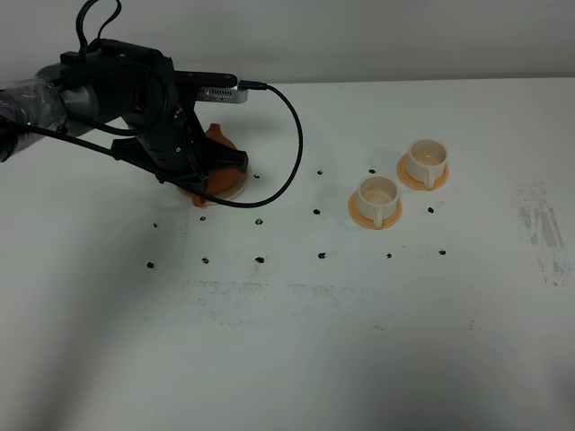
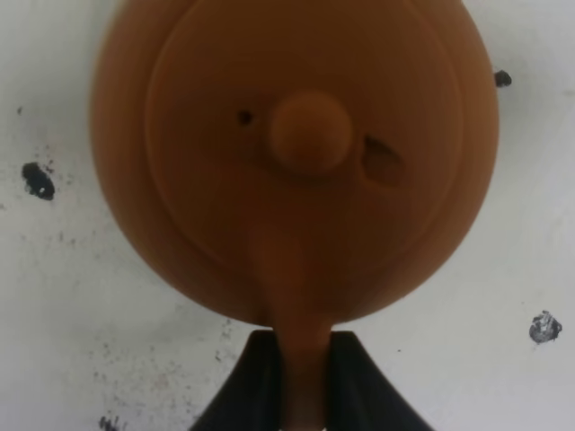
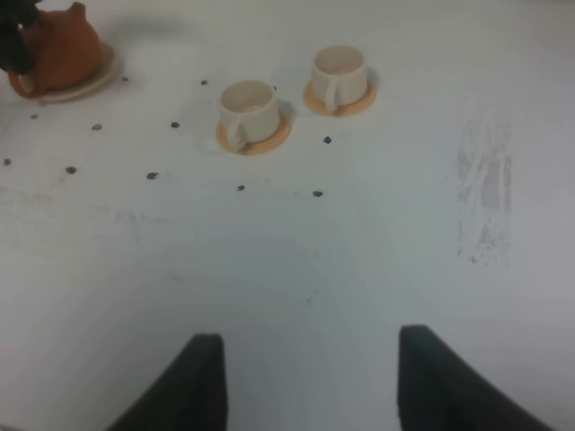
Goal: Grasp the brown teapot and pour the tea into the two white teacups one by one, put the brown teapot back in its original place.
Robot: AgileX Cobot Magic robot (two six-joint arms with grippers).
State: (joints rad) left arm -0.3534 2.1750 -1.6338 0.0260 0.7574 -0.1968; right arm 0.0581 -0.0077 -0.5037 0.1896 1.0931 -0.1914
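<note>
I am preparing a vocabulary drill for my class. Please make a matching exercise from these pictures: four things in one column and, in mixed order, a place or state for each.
1 brown teapot
2 white teacups
3 left pincer
4 right pincer

A open, over bare table
B on orange saucers
C shut on the teapot's handle
D on the cream saucer

Pairs: 1-D; 2-B; 3-C; 4-A

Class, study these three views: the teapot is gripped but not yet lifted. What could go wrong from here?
1. The left pincer holds the brown teapot only by its thin handle, so the pot may swing or slip when lifted.
2. Nothing holds the lid; tilting could tip it off.
3. The two white teacups are small and stand close together, so tea could miss.
</note>
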